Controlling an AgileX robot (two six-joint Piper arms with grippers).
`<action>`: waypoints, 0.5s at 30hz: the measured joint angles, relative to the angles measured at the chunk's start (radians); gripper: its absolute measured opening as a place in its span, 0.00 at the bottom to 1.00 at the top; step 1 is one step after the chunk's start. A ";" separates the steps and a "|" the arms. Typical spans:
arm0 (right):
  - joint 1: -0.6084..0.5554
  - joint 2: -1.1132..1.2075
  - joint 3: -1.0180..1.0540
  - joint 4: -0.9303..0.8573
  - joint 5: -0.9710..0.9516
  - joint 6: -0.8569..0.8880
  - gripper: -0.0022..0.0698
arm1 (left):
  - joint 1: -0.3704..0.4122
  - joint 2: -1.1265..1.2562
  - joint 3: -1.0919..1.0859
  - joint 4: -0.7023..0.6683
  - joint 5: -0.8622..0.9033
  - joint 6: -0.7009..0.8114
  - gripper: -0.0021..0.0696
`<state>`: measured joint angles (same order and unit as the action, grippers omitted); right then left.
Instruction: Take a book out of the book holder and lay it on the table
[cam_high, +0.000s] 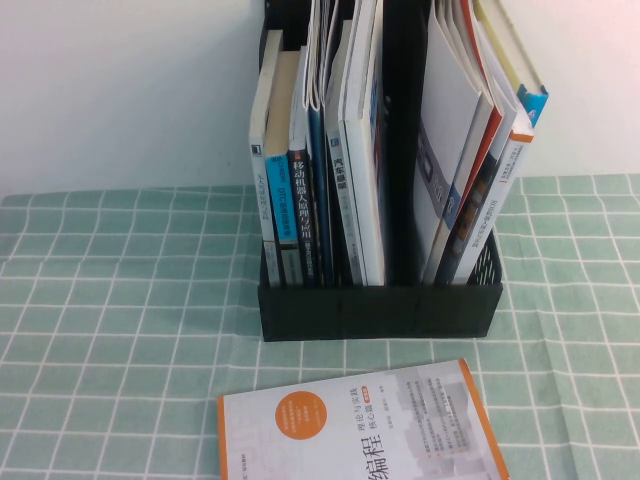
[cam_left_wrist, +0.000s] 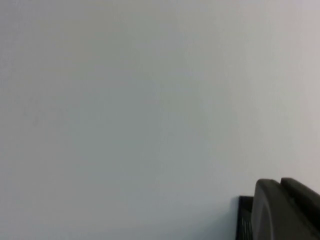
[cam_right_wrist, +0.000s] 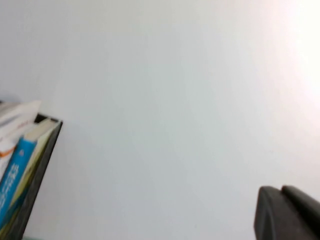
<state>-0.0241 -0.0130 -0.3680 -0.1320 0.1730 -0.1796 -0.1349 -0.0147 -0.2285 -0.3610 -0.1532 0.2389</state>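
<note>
- From the raised camera I see the book holder (cam_high: 380, 308) standing upright on the table (cam_high: 110, 300), near the back wall, with books packed into its compartments
- The book (cam_high: 522, 75) with the pale cream cover and blue band leans at the far right of the right compartment; its upper end rises above the holder's side
- My right wrist camera catches that same book (cam_right_wrist: 17, 175) by its blue edge, just beside the holder's dark wall (cam_right_wrist: 42, 165)
- A white book (cam_high: 355, 425) with an orange circle and orange edges lies flat on the table in front of the holder, apart from it
- Neither arm shows in the raised view
- The left gripper (cam_left_wrist: 287, 210) shows only as a dark bit at the corner of its wrist view, facing the white wall; a strip of the holder sits beside it; the fingers are shut
- The right gripper (cam_right_wrist: 287, 212) is likewise just a dark corner piece facing the wall, well apart from the book; its fingers are shut too
</note>
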 joint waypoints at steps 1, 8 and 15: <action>0.000 0.000 -0.002 0.000 0.032 -0.009 0.03 | 0.000 0.008 -0.047 0.000 0.058 0.023 0.03; 0.000 0.000 0.010 0.152 0.084 0.014 0.03 | 0.000 0.115 -0.097 0.012 0.199 0.087 0.03; 0.000 0.000 0.021 0.211 -0.086 0.003 0.03 | 0.000 0.345 -0.200 -0.128 0.408 -0.071 0.03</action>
<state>-0.0241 -0.0130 -0.3471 0.0793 0.0867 -0.1762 -0.1349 0.3303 -0.4285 -0.4888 0.2544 0.1680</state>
